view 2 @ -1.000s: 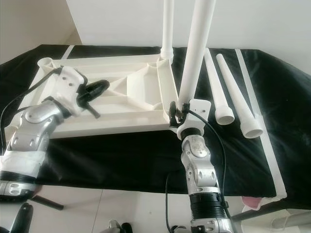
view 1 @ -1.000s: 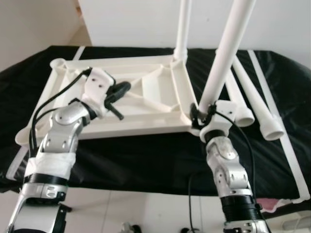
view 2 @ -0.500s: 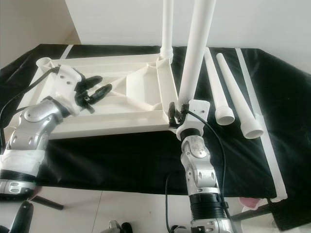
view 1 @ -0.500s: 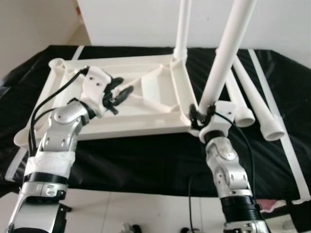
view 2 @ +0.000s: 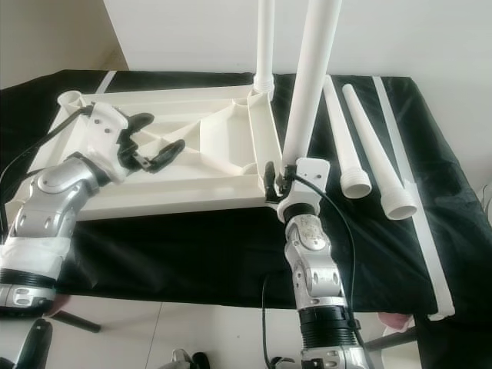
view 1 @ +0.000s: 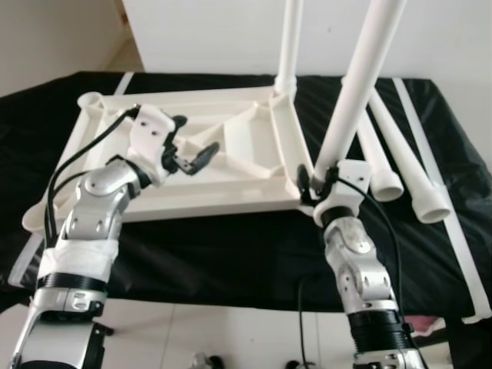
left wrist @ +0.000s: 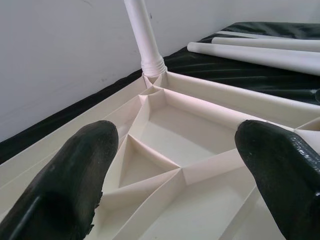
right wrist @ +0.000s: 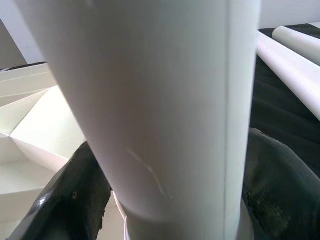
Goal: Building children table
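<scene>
The white plastic tabletop [view 1: 231, 173] lies upside down on the black cloth, ribs facing up. One white leg [view 1: 289, 46] stands in its far right corner socket. A second white leg [view 1: 354, 84] stands at the near right corner, and my right gripper [view 1: 317, 183] is open around its base; the leg [right wrist: 150, 100] sits between both pads. My left gripper [view 1: 192, 142] hovers open over the tabletop's ribbed middle, with nothing between its fingers [left wrist: 75, 170]. Two loose legs [view 1: 407, 165] lie on the cloth to the right.
A black cloth [view 1: 231, 254] covers the work surface, with white strips [view 1: 453, 223] along its right side. A white wall [view 1: 231, 31] rises right behind. The near edge of the surface drops to a pale tiled floor [view 1: 192, 330].
My left gripper went from shut to open over the tabletop. The right gripper is still loosely around the upright leg.
</scene>
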Available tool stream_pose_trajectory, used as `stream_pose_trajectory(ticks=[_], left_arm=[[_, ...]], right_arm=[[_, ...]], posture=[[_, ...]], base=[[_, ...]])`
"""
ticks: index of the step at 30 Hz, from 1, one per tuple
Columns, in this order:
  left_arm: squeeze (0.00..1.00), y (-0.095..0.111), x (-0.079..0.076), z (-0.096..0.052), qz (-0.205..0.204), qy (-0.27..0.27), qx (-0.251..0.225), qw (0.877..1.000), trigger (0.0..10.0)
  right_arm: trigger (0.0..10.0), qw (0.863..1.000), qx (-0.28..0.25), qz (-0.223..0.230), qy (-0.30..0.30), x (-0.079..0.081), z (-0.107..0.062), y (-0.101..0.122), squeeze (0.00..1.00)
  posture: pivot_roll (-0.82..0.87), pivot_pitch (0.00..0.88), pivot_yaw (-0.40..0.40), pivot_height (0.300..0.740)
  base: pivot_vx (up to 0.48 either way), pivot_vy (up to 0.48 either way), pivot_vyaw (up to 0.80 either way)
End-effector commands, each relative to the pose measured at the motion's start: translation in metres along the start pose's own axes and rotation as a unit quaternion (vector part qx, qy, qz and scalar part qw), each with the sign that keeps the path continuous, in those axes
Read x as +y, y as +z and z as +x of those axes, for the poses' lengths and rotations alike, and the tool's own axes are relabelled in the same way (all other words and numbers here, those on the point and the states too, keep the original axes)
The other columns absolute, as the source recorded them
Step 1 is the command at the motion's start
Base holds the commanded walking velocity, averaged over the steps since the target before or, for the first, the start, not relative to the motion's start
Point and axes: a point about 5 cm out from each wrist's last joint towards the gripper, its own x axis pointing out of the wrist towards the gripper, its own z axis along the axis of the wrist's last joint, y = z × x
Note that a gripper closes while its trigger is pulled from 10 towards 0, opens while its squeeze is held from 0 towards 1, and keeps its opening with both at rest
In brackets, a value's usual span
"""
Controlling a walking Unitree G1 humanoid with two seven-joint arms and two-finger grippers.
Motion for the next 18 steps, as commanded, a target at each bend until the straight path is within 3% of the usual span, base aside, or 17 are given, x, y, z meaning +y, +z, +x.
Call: stream_pose_trajectory(ticks=[1,5,6,18], left_arm=[[1.0,-0.0005,0.0008,-0.0006,0.002,-0.004,0.005,1.0,10.0],[1.0,-0.0008,0.0012,-0.0005,0.014,0.001,0.01,1.0,10.0],[0.0,0.0002,0.0014,-0.0008,0.01,0.001,0.002,1.0,0.0],[0.0,0.0011,0.0008,-0.0027,0.009,-0.001,-0.005,1.0,0.0]], right_arm=[[10.0,1.0,0.003,0.005,0.003,0.0016,-0.0019,-0.0024,0.0],[10.0,1.0,0.003,0.004,0.002,0.0012,-0.0019,-0.0022,0.0],[10.0,1.0,0.003,0.004,0.002,0.0011,-0.002,-0.0022,0.0],[10.0,1.0,0.004,0.005,0.002,0.0007,-0.0038,-0.0032,0.0]], posture=[[-0.08,0.153,0.063,0.74],[-0.08,0.154,0.063,0.74],[-0.08,0.157,0.064,0.74],[-0.08,0.157,0.068,0.74]], base=[[0.0,0.0,0.0],[0.0,0.0,0.0],[0.0,0.0,0.0],[0.0,0.0,0.0]])
